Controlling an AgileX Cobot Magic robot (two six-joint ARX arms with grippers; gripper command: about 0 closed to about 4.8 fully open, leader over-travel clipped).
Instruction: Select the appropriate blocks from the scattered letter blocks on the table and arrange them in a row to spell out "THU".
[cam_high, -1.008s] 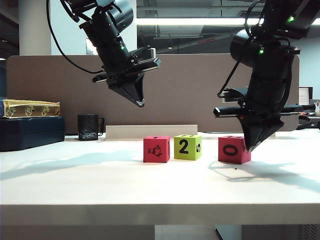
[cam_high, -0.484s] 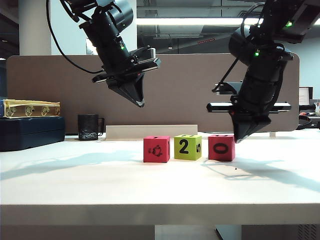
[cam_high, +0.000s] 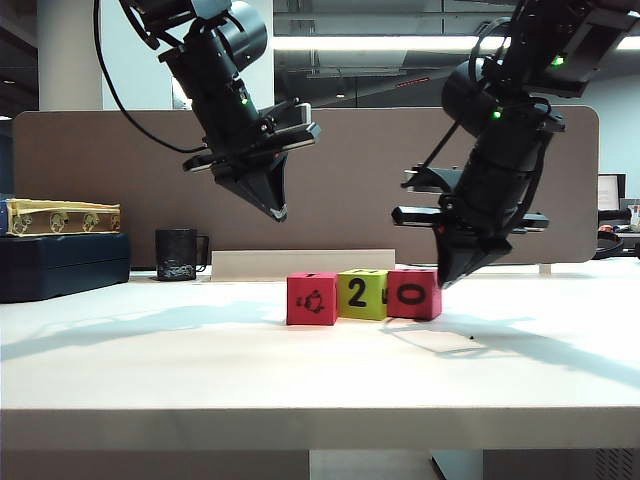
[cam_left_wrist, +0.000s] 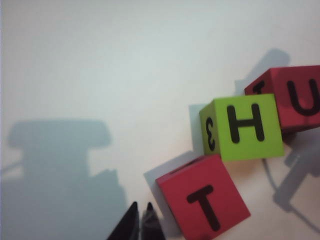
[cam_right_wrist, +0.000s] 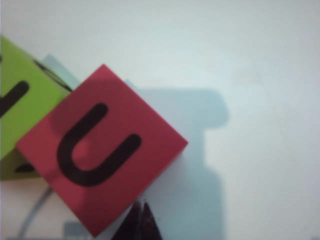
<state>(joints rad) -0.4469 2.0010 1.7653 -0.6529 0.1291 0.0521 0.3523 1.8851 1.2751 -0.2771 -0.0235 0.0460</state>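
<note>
White table (cam_high: 150, 370) is carrying the blocks: T (cam_high: 313, 299), H (cam_high: 362, 294), U (cam_high: 414, 293) touching. Light, rigid cubes, best pinched across flat sides. My left claw (cam_high: 279, 210) is hovering shut and empty; my right claw (cam_high: 441, 282) is nudging beside U, shut, empty.

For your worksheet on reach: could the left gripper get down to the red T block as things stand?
Probably yes: the left gripper hangs shut above the red T block, with open air between them.
</note>
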